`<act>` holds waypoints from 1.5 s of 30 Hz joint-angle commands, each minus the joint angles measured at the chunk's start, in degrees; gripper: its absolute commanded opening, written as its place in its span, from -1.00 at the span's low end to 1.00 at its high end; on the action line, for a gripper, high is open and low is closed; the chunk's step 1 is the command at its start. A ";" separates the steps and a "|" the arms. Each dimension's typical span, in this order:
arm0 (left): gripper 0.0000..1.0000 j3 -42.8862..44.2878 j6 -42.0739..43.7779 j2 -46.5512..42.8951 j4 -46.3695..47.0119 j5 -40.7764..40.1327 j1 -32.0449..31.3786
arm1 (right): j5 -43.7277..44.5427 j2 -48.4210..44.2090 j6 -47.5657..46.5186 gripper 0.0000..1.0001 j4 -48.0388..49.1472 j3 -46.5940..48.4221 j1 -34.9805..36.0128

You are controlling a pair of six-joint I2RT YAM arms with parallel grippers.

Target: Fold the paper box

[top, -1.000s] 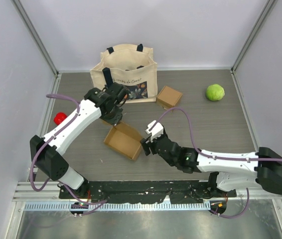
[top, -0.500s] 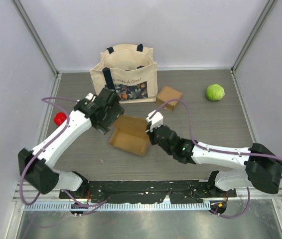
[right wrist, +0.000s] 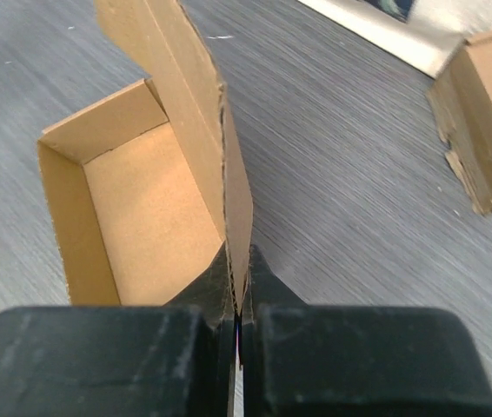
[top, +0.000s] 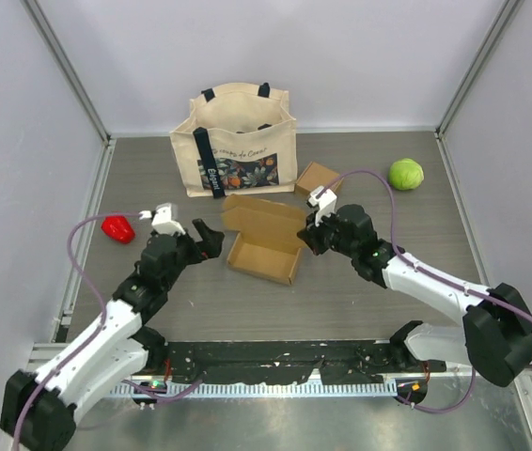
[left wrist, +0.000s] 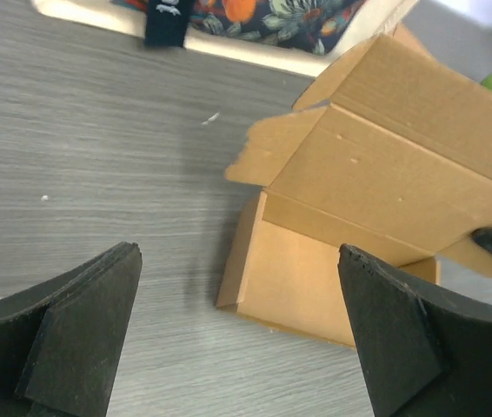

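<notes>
My right jaws are clamped on the raised lid flap of the paper box (top: 264,252), which sits mid-counter (top: 435,211). My left jaws gape apart near it, touching nothing. Unbraced, the box could slide or tip as I swing the lid, or the flap could crease. Its tray is empty; what the tote bag (top: 241,141) holds is hidden.

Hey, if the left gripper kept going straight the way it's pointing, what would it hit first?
Probably the box: it sits straight ahead, framed by the open jaws of the left gripper, side wall nearest. Only bare table shows before it, though depth is hard to judge.
</notes>
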 commanded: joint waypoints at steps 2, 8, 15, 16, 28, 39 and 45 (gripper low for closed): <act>0.99 7.94 4.22 14.19 12.84 27.19 7.53 | -16.93 3.88 -4.42 -0.99 0.98 4.35 -3.57; 0.89 15.77 8.67 28.18 10.05 46.59 15.37 | -19.23 5.47 -4.60 -0.99 0.46 4.87 -5.51; 0.54 19.38 12.03 34.70 5.89 52.03 15.28 | -19.32 5.30 -3.80 -0.99 1.34 5.14 -6.57; 0.55 19.04 11.77 34.00 5.28 51.43 15.20 | -18.89 5.38 -3.72 -0.99 1.34 5.23 -6.57; -0.02 20.00 11.59 34.87 -2.53 39.93 11.86 | -14.32 5.91 -3.10 -0.99 0.99 5.40 -6.57; -0.85 19.39 7.55 29.52 -4.84 12.51 0.97 | 15.01 2.93 15.24 -0.98 1.96 3.82 1.51; -1.00 18.15 2.99 28.28 -2.82 -3.93 -5.10 | 41.29 3.80 26.84 -0.84 -2.27 5.14 10.81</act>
